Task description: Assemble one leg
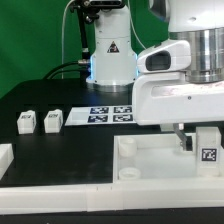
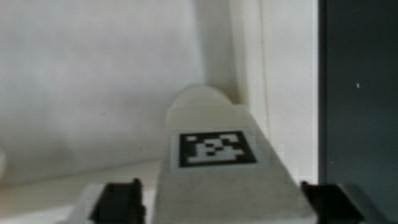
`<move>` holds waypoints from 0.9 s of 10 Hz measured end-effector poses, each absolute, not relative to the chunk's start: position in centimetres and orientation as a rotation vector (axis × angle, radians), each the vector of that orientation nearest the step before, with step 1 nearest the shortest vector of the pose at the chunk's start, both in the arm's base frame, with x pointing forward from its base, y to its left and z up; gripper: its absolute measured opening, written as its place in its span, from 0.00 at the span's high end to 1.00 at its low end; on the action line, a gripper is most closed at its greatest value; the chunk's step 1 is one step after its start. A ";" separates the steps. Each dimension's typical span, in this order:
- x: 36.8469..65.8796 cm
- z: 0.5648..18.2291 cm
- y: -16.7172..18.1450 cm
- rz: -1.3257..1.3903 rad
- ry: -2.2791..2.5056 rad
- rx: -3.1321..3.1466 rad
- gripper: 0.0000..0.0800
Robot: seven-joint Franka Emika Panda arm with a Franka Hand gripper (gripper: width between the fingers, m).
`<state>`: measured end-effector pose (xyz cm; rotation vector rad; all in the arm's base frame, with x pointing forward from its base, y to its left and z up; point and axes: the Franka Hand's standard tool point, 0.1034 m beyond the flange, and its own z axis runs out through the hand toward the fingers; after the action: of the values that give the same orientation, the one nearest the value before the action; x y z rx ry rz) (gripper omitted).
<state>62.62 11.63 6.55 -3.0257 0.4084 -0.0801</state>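
- at the exterior view's right, over the large white tray-like part, the gripper hung low beneath the white arm housing, with a tagged leg standing upright just beside it on the exterior view's right.
- in the wrist view, a leg with its black-and-white tag facing the camera sat between the two dark fingertips, one at each flank of the block.
- pincer state: the jaws stood about one block-width apart and were still closing on the leg's sides; firm contact could not be confirmed, as the pad faces were cut off at the frame edge.
- step in hand, by judgement: the leg was being grasped at a corner of the tray-like part; whether it had entered a round socket could not be told.
- next move, by judgement: it called for keeping the leg upright, centring it over the chosen socket, and pressing or turning it home without tilt.
- two spare legs stood well apart from the pincer, at the exterior view's left on the black table, near the marker board.
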 end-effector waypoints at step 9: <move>63.0 6.5 11.5 0.177 2.247 -2.010 0.63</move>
<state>63.01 11.54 6.54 -2.0095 2.2468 0.1771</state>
